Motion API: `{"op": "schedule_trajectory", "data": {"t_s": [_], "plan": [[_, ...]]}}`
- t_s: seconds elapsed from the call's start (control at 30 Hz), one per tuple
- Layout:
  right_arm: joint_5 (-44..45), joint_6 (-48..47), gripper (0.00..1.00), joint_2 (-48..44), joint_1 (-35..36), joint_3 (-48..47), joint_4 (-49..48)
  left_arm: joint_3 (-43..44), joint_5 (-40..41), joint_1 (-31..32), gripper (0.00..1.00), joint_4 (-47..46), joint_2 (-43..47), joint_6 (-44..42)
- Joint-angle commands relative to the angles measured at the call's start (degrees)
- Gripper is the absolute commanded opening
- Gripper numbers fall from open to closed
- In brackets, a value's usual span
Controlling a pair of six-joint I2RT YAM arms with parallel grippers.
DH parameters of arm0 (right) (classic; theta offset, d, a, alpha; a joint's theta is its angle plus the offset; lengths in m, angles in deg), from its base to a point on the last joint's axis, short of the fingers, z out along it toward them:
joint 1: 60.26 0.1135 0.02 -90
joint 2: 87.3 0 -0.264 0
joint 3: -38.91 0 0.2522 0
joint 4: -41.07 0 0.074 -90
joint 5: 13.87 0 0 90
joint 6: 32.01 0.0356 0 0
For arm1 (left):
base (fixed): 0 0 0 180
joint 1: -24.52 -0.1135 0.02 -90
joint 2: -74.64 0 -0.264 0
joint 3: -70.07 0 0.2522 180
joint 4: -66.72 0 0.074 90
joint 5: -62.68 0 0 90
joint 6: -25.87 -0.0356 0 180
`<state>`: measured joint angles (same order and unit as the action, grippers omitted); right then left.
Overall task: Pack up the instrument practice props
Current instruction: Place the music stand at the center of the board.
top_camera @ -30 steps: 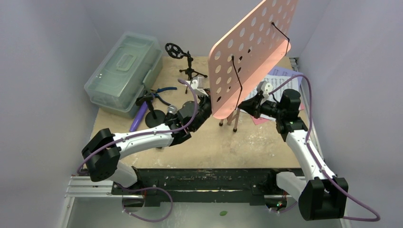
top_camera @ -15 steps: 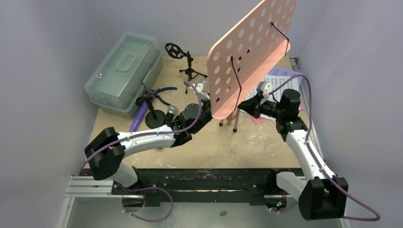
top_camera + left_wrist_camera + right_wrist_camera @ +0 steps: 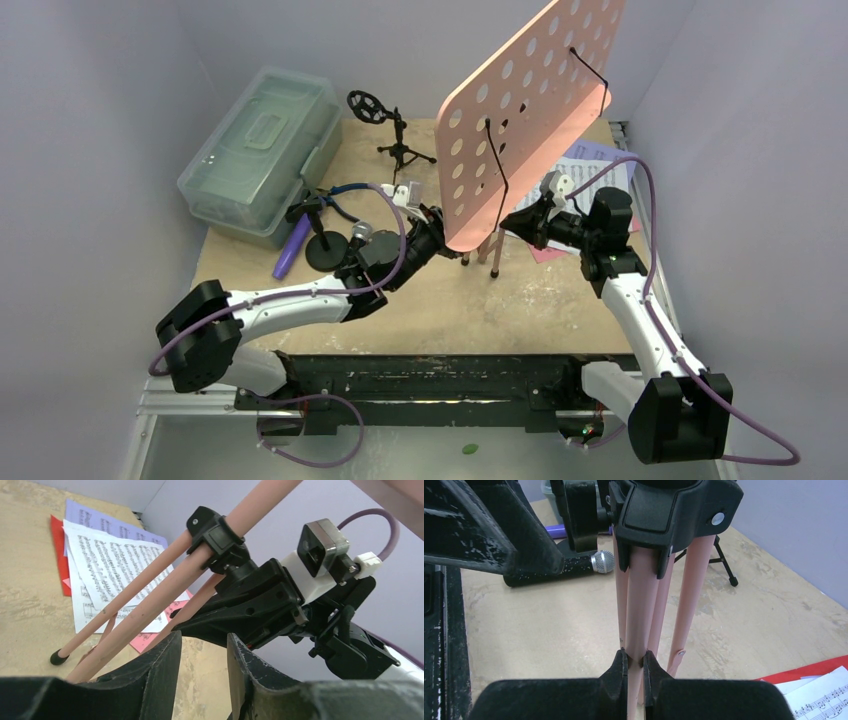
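Pink music stand point(image 3: 530, 110) stands centre-right on the table point(image 3: 480, 310). Its perforated desk is tilted and its legs point(image 3: 150, 605) are folded close together, feet apparently on the boards.

Right gripper point(image 3: 635, 657) is clenched on one pink leg, below the black collar point(image 3: 674, 515). Left gripper point(image 3: 202, 640) sits just left of the legs, fingers parted with nothing between them.

Sheet music point(image 3: 110, 570), white, lilac and red pages, lies flat behind the legs. A black-and-silver microphone point(image 3: 574, 565) lies on the table left of the stand, with the purple microphone point(image 3: 293, 248) beyond it. A small black tripod point(image 3: 400, 135) stands at the back. The green-tinted case point(image 3: 262, 150) is back left, lid down.

Risks, as I judge them:
- The stand is top-heavy and held by one narrow pinch on a round tube. It could pivot, swinging the desk into the tripod.
- The left fingers may close on two legs, or on none.
- A dragged foot could crumple the pages.
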<state>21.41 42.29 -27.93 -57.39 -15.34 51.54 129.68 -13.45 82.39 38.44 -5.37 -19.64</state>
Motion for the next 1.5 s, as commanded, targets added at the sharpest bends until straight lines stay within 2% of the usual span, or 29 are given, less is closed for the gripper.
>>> {"op": "schedule_trajectory", "data": {"t_s": [0.0, 0.3, 0.6, 0.7, 0.83, 1.03, 1.27, 1.47], "plan": [[3.21, -1.69, 0.0, 2.15, -0.12, 1.9, 8.21, 3.77, -4.35, 0.05, 0.4, -4.74, -0.64, -3.53], [2.96, -1.68, 0.0, 2.15, -0.14, 1.82, 8.21, 9.21, -3.97, 0.05, 0.57, -1.66, -4.02, -4.64], [2.95, -1.69, 0.0, 2.23, -0.14, 1.81, 8.21, 13.75, -0.57, 0.06, 0.59, 2.36, -6.65, -4.67], [2.95, -1.7, 0.0, 2.24, -0.16, 1.82, 8.21, 15.22, 0.95, 0.05, 0.52, 4.37, -7.41, -3.71], [2.95, -1.7, 0.0, 2.32, -0.15, 1.82, 8.21, 15.97, 1.65, 0.05, 0.35, 5.04, -7.8, -2.07], [2.86, -1.78, 0.0, 2.32, -0.11, 1.82, 8.21, 15.6, 3.07, 0.06, 0.24, 5.42, -7.12, 2.81], [2.78, -1.79, 0.0, 2.32, -0.11, 1.82, 8.21, 12.69, 4.83, 0.05, 0.2, 2.25, -5.72, 13.08], [2.78, -1.74, 0.0, 2.32, -0.13, 1.77, 8.21, 7.62, 4.45, 0.05, 0.2, -9.46, -6.8, 26.05]]}}
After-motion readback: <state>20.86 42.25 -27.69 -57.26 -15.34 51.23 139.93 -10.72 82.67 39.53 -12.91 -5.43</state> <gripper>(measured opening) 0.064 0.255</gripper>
